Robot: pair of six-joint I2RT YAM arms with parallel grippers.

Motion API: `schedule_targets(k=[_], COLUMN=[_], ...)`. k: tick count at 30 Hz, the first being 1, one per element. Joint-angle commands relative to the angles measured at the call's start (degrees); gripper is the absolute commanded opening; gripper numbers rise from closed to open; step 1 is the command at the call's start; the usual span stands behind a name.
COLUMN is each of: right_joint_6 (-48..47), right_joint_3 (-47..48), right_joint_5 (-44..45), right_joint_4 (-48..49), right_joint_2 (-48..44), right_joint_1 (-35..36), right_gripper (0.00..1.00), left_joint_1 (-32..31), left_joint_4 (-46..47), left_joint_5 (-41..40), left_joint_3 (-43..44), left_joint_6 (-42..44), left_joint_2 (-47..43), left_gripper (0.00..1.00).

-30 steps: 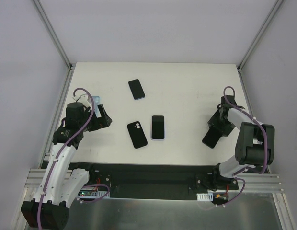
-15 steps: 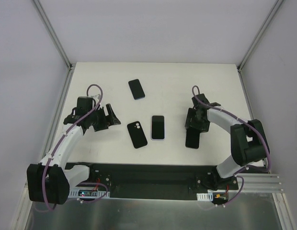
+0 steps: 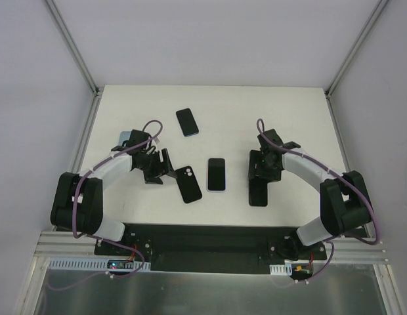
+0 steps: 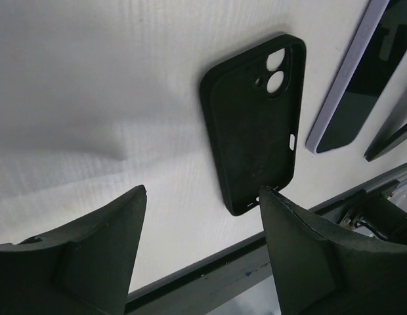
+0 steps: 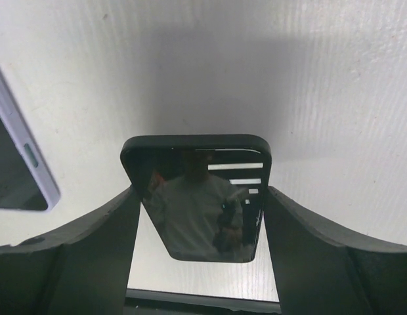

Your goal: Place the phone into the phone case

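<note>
Over on the left, the left tool (image 3: 164, 167) hangs low just beside the phone case (image 4: 253, 125), fingers apart with nothing between them. It is by the case's far left corner, presumably to pin or lift it. The case lies flat on the worktop (image 3: 269, 118), open side up with the camera cut-outs at the far end, ready to receive. A black phone (image 3: 187, 122) sits farther back, well apart. Just right of the case lies a lavender-edged phone (image 3: 216, 174), screen up and untouched.

On the right, the right tool (image 5: 201, 191) is clamped on a dark-rimmed phone (image 5: 200, 210), gripping its long sides. The phone is held glossy face to the wrist camera, close above the worktop. That looks like a carrying hold, to bring it in towards the case.

Against a second ago, both arms have swung in from the worktop's outer edges. The left tool's fingers have narrowed from full spread. The right tool's grip hasn't changed, and it has brought its phone along. The case and both lying phones haven't budged.
</note>
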Motion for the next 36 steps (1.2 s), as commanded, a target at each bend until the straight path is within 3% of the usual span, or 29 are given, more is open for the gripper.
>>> schedule_targets(k=[1,9,17,21,22,25,31,36], right_joint_6=[-2.1,-2.6,-3.7,-6.6,-8.0,-9.8,-13.8,-15.9], right_joint_3=[0.6,-0.4,3.5,3.0,2.8,1.6,1.6,1.4], right_joint_5=[-4.5,-3.9,-2.0,-0.9,-1.0,-2.9,-4.1,0.2], right_joint_4=[-0.2,1.3,1.0,1.8,1.9,1.8,-0.4,-2.4], right_joint_2=[-4.7,-3.7,5.0,6.4,5.9,4.2,3.9,2.5], right_joint_1=[1.3,2.9,2.9,2.9,2.9,2.9,3.0,4.4], right_gripper=[0.34,0.33,0.37,0.5,0.62,0.78,0.83,0.89], left_joint_1=[-3.4,-6.1,-7.9,-8.1,-8.1,-8.1,-8.1,-8.1], left_joint_4=[1.8,1.9,3.2,3.3,3.4,3.7,4.5,4.6], left_joint_5=[-2.1,-6.6,-6.0,-5.5,-5.6,-5.7,-3.4,-2.3], left_joint_3=[5.3,4.8,4.8,5.1,4.9,4.7,5.1,4.7], left_joint_6=[-1.6,-1.1,-0.6,-0.5,-0.4,-0.3,-1.2,-1.2], left_joint_2=[3.2,6.4,7.6,8.7,8.8,8.6,9.3,8.5], left_gripper=[0.67,0.62,0.64,0.62,0.61,0.61,0.61,0.61])
